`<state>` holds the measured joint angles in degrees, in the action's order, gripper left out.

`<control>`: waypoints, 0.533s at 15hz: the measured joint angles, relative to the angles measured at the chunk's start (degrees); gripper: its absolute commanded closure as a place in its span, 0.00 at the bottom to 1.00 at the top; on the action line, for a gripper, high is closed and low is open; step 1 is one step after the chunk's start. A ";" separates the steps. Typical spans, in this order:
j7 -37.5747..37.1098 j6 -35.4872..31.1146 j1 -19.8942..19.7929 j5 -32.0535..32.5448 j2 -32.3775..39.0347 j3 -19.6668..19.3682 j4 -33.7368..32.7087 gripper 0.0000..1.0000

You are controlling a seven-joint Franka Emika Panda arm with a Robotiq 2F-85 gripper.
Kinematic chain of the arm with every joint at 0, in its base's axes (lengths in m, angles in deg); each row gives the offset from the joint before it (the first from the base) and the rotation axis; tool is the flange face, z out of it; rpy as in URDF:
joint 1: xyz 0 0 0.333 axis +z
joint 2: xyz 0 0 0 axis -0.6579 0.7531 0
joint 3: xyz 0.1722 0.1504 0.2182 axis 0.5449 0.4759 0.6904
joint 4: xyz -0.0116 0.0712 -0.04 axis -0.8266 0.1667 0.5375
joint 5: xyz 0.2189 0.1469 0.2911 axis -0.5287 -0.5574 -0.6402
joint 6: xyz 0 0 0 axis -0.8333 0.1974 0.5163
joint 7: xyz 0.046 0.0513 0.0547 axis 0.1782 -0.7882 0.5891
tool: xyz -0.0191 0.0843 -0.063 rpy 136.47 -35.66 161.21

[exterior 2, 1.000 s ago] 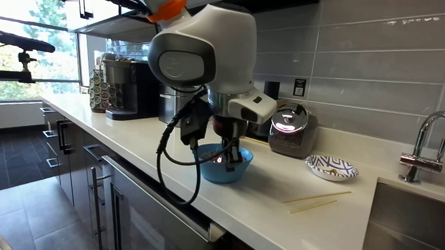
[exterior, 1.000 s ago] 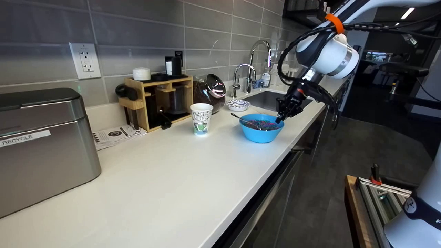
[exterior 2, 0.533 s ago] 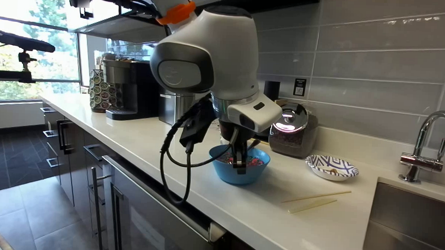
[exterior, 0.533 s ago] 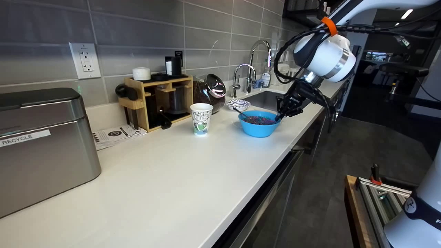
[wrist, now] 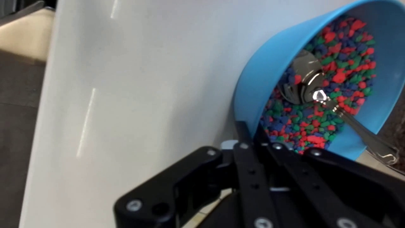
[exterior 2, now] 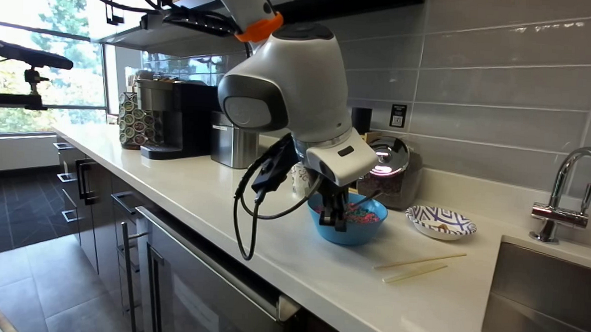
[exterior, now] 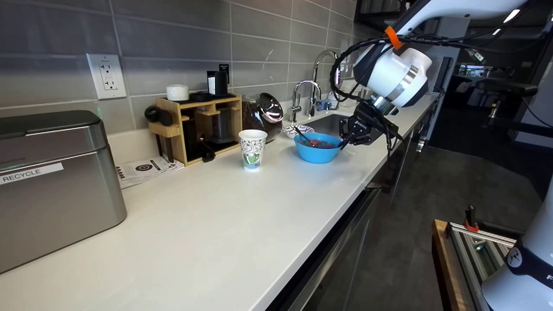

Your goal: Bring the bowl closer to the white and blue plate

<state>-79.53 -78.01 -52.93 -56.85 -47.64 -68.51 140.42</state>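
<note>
The blue bowl (exterior: 317,154) holds coloured pebbles and a metal spoon (wrist: 354,125). My gripper (wrist: 251,129) is shut on the bowl's rim, one finger outside and one inside. The gripper also shows in both exterior views (exterior: 343,144) (exterior 2: 334,222). The bowl (exterior 2: 348,235) is at counter level; whether its base touches the counter I cannot tell. The white and blue plate (exterior 2: 430,217) is a shallow patterned dish near the backsplash, a short gap to the bowl's right there. In an exterior view the plate (exterior: 305,128) is partly hidden behind the bowl and spoon handle.
A patterned paper cup (exterior: 252,149) stands near the bowl. A glass jar (exterior 2: 382,186) is behind it. Two thin sticks (exterior 2: 416,267) lie between bowl and sink (exterior 2: 501,260). A faucet (exterior 2: 555,217) stands beyond the plate. The counter's front edge (exterior 2: 320,287) runs alongside.
My gripper has carried the bowl along the counter toward the plate and sink, with the grip on its rim kept. The spoon has shifted in the bowl. The plate and cup have not moved.
</note>
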 measured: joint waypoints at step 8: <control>-4.38 -1.00 1.21 -2.66 7.19 2.45 -7.99 0.85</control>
<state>-83.91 -79.01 -51.72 -59.51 -40.45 -66.06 132.43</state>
